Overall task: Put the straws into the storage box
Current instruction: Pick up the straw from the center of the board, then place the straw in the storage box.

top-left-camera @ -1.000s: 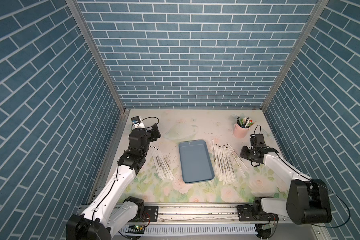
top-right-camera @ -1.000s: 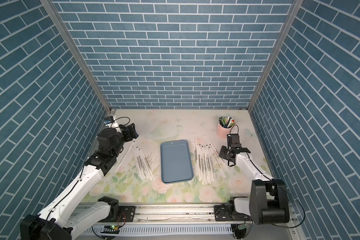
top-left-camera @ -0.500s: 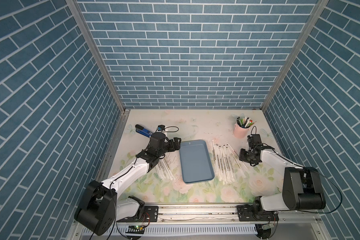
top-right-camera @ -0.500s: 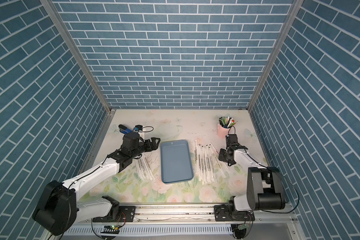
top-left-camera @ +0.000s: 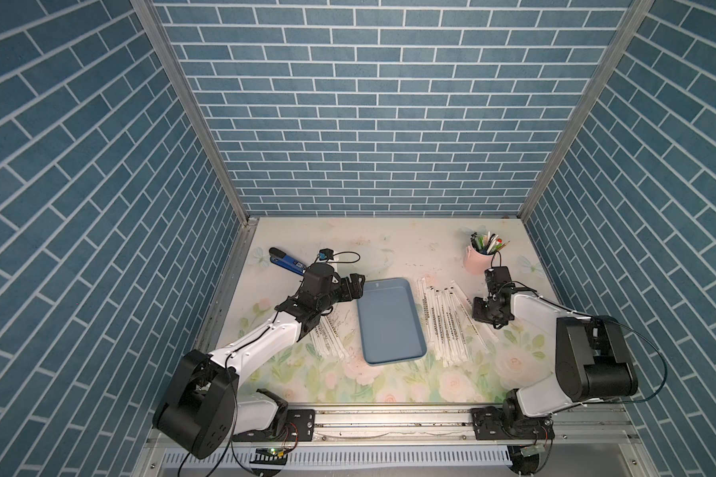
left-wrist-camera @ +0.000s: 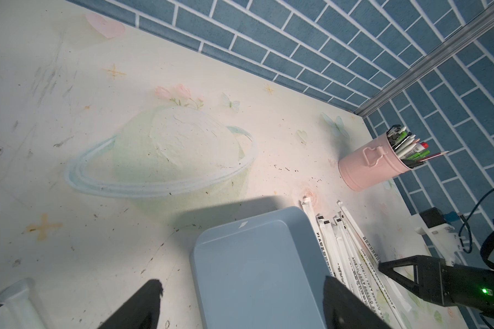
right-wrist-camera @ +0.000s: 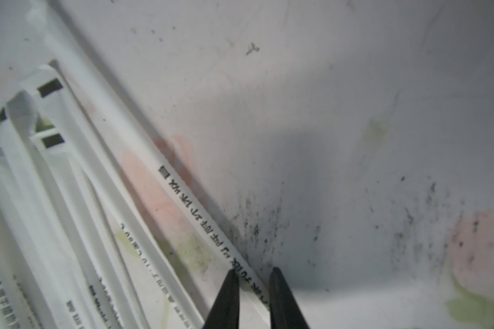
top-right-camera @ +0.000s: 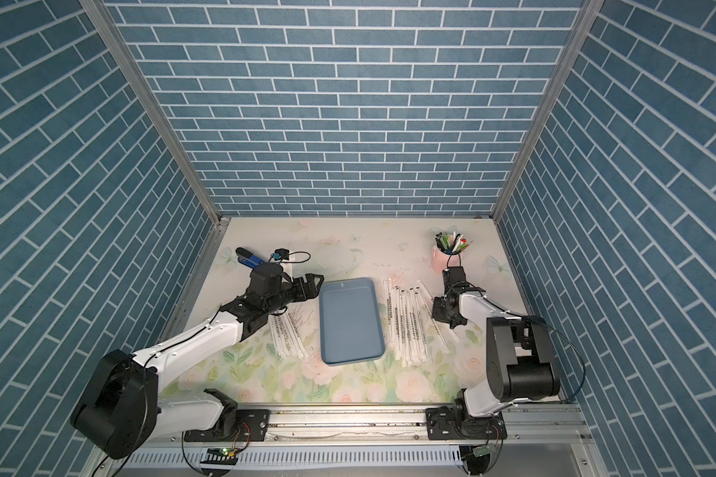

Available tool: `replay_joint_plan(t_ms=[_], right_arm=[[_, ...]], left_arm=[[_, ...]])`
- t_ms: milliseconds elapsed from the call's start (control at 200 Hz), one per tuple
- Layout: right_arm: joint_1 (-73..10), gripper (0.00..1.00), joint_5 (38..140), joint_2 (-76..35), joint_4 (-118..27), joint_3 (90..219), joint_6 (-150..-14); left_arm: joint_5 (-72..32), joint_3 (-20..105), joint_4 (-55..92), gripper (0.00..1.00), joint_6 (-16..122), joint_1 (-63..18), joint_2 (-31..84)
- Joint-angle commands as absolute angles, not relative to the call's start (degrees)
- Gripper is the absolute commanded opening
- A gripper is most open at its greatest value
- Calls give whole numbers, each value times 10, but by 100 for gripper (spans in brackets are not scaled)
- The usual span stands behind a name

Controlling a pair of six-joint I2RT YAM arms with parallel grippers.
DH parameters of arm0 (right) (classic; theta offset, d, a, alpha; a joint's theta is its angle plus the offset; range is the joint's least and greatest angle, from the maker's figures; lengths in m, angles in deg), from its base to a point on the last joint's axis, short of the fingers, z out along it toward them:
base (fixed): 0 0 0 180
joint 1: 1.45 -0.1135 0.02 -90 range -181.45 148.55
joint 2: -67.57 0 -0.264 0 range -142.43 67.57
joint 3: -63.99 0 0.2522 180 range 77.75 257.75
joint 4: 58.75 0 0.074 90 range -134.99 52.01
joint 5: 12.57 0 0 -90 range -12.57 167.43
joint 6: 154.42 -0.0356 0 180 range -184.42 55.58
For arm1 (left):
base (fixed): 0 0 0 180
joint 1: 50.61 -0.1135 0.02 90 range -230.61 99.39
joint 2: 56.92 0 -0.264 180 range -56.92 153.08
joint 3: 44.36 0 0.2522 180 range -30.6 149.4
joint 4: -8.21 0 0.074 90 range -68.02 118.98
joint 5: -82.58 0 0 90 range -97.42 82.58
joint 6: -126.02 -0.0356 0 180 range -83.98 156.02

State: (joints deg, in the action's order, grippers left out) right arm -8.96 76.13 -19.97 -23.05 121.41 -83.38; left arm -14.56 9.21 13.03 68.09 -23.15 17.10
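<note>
While the storage box [top-left-camera: 389,322] sits mid-table on the floral mat [top-left-camera: 389,247], the straws [top-left-camera: 445,326] all lie outside it, along both long sides. There is a wide fan of them just right of the box and a smaller bundle [top-left-camera: 330,338] just left of it, partly under the left arm.

Noted: the right gripper [right-wrist-camera: 253,273] is low at the outer edge of the right fan. Its fingers [right-wrist-camera: 228,293] are closing in on either side of the outermost straw [right-wrist-camera: 194,216], not yet pinching the printed wrapper.

Noted: the left gripper [top-left-camera: 357,286] has its jaws spread wide and hovers at the box's far left corner.

A pink pen cup [top-left-camera: 478,260] stands at the far right. A blue-and-black stapler [top-left-camera: 286,261] lies at the far left, beyond the left arm.
</note>
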Motion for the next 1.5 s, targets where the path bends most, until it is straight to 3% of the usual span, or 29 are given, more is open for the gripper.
replay_joint_plan(t_ms=[0, 375, 760, 920, 1095, 1285, 1495], right_arm=[[-102, 15, 740, -219, -219, 1213, -820], [-133, 4, 715, -199, -177, 1243, -811], [-167, 1, 733, -159, -118, 1299, -814], [-250, 0, 771, -120, -109, 1321, -879], [-389, 0, 812, -83, -246, 1294, -1057], [-525, 0, 783, -152, -448, 1277, -1165], [-583, 0, 800, -234, -506, 1276, -1229]], left_arm=[[-139, 79, 125, 91, 684, -227, 170], [-123, 79, 131, 87, 696, -227, 163], [-82, 89, 173, 84, 717, -228, 152], [-43, 100, 241, 78, 730, -235, 122], [-15, 94, 319, 79, 748, -262, 60], [-21, 49, 363, 83, 757, -317, -22], [-40, 29, 370, 84, 755, -359, -62]])
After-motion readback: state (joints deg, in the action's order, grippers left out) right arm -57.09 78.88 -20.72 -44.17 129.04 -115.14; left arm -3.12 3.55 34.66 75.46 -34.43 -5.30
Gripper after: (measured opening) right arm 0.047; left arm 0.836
